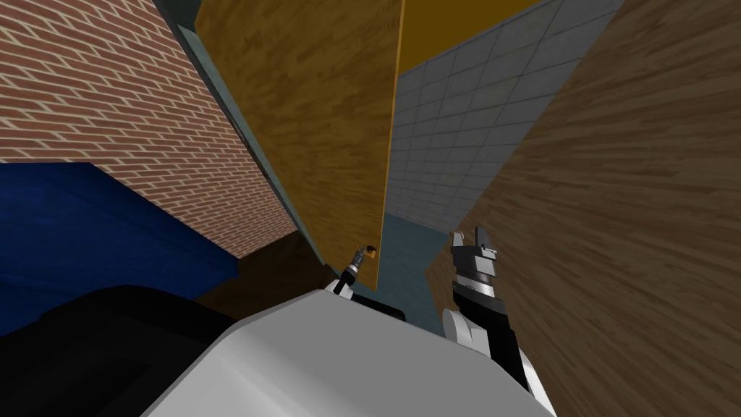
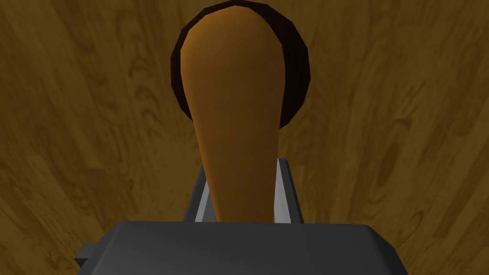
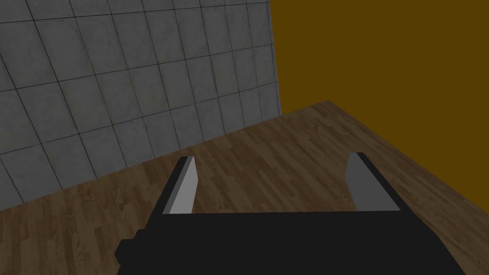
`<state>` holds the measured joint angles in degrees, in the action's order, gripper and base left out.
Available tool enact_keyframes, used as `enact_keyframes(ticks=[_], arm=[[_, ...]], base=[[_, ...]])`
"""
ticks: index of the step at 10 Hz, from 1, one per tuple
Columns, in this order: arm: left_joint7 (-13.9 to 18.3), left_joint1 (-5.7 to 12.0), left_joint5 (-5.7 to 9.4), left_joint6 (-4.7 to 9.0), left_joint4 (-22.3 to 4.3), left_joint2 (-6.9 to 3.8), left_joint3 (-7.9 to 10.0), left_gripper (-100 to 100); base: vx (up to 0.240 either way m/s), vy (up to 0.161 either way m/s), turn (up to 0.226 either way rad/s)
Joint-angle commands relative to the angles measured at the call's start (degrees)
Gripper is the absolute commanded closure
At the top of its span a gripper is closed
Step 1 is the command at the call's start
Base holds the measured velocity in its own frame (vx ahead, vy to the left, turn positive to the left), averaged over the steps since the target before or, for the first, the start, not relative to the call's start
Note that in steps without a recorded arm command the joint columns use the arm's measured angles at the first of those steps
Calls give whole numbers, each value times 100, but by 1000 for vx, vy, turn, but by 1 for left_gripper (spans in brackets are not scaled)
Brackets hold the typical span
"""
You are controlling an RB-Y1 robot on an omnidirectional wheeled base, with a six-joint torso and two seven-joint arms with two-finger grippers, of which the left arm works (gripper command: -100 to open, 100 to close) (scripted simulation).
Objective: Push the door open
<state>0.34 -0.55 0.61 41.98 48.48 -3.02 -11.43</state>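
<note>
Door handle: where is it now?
In the left wrist view the door handle sits between the fingers of the left gripper, on the wooden door near its edge.

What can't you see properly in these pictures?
Left wrist view: the handle hides a small part of the left gripper's fingers; the gripper's body cuts off the handle's near end.
Head view: the door runs off the top edge and hides what lies behind it.
Head view: the handle is too small to show its shape.
</note>
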Motion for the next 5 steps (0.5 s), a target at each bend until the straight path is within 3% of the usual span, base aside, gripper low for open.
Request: enact_keyframes(ticks=[1, 5], arm=[[-29, 85, 66, 59, -83, -54, 173, 100], [-114, 128, 177, 65, -143, -33, 458, 100]], base=[[91, -69, 51], [146, -137, 85]])
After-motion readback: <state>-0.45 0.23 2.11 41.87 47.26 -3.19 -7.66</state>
